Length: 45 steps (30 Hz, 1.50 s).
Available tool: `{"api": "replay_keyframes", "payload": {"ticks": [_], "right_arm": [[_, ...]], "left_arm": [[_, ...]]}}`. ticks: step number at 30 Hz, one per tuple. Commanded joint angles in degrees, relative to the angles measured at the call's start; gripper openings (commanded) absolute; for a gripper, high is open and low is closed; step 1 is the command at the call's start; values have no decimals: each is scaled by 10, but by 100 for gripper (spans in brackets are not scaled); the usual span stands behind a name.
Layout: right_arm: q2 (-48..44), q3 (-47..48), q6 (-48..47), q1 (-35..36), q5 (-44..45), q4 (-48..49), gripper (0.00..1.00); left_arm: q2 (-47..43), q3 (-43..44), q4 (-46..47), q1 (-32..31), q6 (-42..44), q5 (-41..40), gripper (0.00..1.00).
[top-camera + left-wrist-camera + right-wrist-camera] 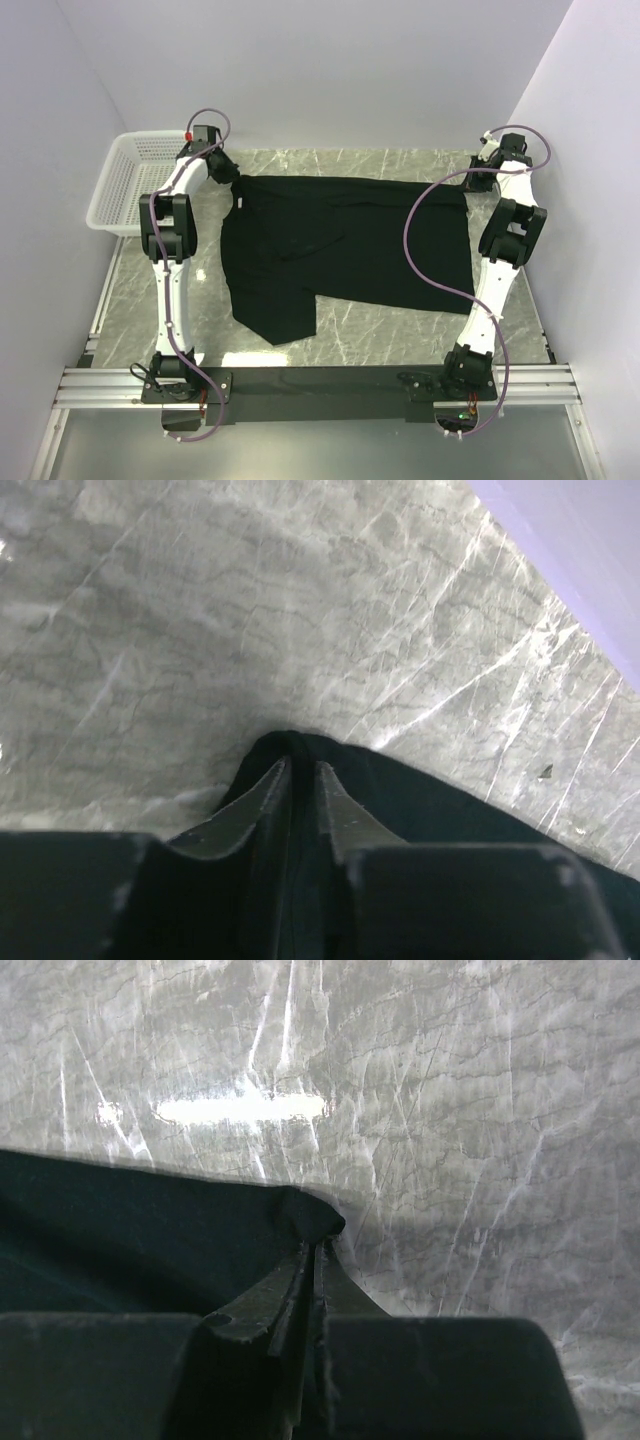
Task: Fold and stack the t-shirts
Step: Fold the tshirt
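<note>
One black t-shirt (340, 250) lies spread on the marble table, its far edge stretched between my two grippers and one part hanging toward the near left. My left gripper (228, 172) is at the shirt's far left corner. In the left wrist view its fingertips (300, 765) stand close together with a fold of the black cloth (430, 800) between them. My right gripper (478, 175) is at the far right corner. In the right wrist view its jaws (316, 1245) are pressed together on a bunched tip of the cloth (130, 1230).
A white mesh basket (125, 185) stands at the far left, beside the left arm. Bare marble table (400, 325) shows in front of the shirt. Pale walls close in the back and both sides.
</note>
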Motion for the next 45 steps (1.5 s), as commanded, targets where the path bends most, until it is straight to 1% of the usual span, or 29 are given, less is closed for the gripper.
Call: {"api": "replay_keyframes", "payload": {"ticks": [1,3,4,5,8,13,17,18,21,23,28,34,39,43,44,45], "right_arm": [[-5,4,3,-1,-3,10,7],[-5,6,3,-1,-4,10,4],[-5,6,4,-1,-4,9,1],[-5,5,4,-2,-4,10,0],[-11,-4,12,-7,-1,18,0],[-34,-49,46,-27,-8,60,0],[-54,-69,52,-33,-16,85,0],[-61,-81,59,-33,-18,110,0],[-67,-58,66,-33,-21,120,0],[-64,-43,73,-33,-13,124,0],[-77,-75,104,-32,32,176,0],[-80,-87,102,-30,64,220,0],[-78,-82,88,-26,54,225,0],[-92,-105,85,-25,40,241,0],[-101,-115,84,-25,37,249,2],[-105,-118,83,-25,34,251,11]], "left_arm": [[15,27,26,13,-12,1,18],[16,24,33,13,-15,13,5],[15,23,41,13,-20,14,1],[12,21,46,13,-22,15,0],[-1,5,67,15,-30,7,0],[-12,3,75,19,-29,-20,0],[-8,9,81,20,-30,-16,0],[-7,9,81,20,-31,-15,0],[-6,3,88,20,-36,-12,0],[-6,1,89,20,-37,-12,0],[-4,-1,87,21,-36,-19,0],[-6,1,96,23,-36,-26,0],[-2,9,107,23,-40,-17,0],[-12,-1,139,23,-39,9,1],[-15,3,143,23,-37,14,4],[-16,5,145,23,-36,20,9]]}}
